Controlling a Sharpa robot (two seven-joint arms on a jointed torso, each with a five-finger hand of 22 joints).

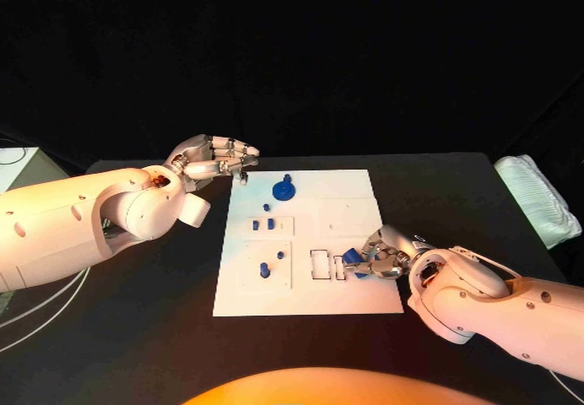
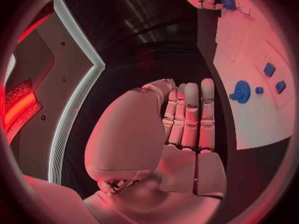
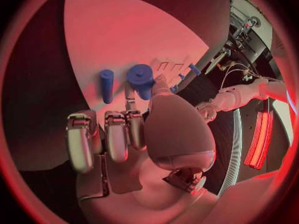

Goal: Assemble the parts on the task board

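Note:
The white task board (image 1: pixel 347 295) lies in the middle of the black table. My right hand (image 1: pixel 387 258) hovers over the board's near right part and pinches a blue part (image 1: pixel 353 257) beside two white slots (image 1: pixel 320 263); the right wrist view shows that blue part (image 3: pixel 141 77) at the thumb tip. A blue peg (image 1: pixel 264 270) stands at the near left. Further back sit a blue disc with a knob (image 1: pixel 283 190) and two small blue blocks (image 1: pixel 262 225). My left hand (image 1: pixel 217 159) hovers off the board's far left corner, holding nothing, its fingers (image 2: pixel 190 117) stretched out side by side.
A white padded bundle (image 1: pixel 542 198) lies at the table's right edge. A pale box (image 1: pixel 15 164) stands off the left side, with white cables (image 1: pixel 36 312) hanging below my left arm. Bare black table surrounds the board.

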